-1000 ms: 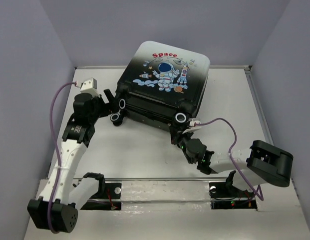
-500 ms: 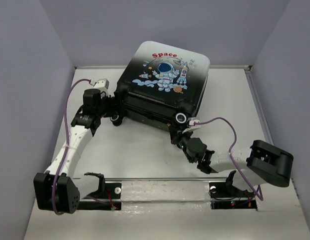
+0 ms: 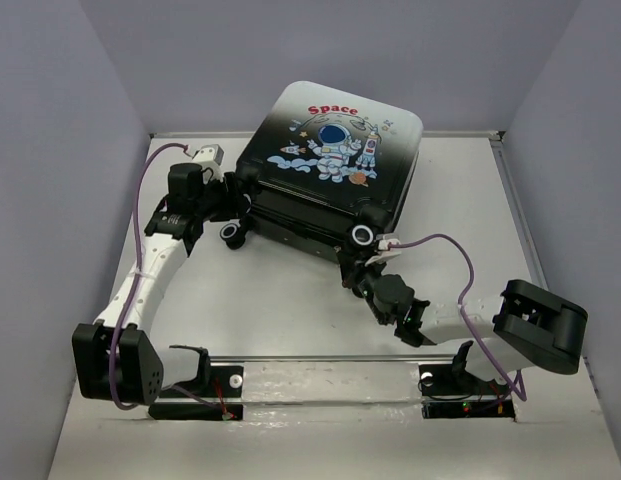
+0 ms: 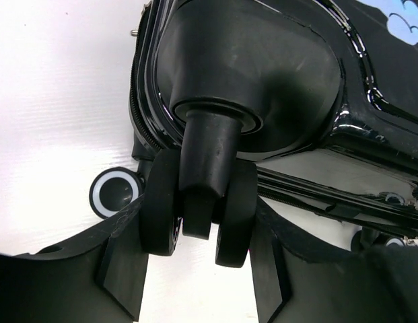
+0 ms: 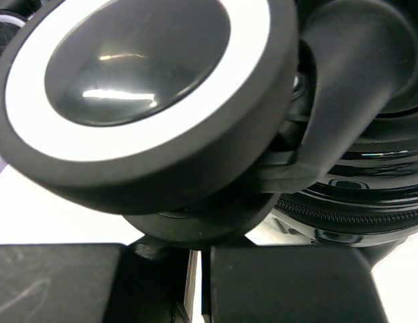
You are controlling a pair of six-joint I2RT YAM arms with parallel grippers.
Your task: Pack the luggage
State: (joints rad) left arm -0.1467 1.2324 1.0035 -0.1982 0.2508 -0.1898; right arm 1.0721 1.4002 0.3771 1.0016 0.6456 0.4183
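Note:
The luggage lies flat and closed at the back middle of the table, astronaut print up. My left gripper is at its near left corner. In the left wrist view my left gripper has one finger on each side of a black twin caster wheel under the glossy shell, both pressed against it. My right gripper sits just below the near right wheel. In the right wrist view my right gripper has its jaws together under that white-ringed wheel.
Another white-ringed wheel sticks out at the case's near left, and it also shows in the left wrist view. Grey walls close the table on three sides. A metal rail with the arm bases runs along the near edge.
My left arm has reached forward and right to the luggage's near left corner, and its fingers now straddle the caster wheel. The right arm and the luggage have not moved.

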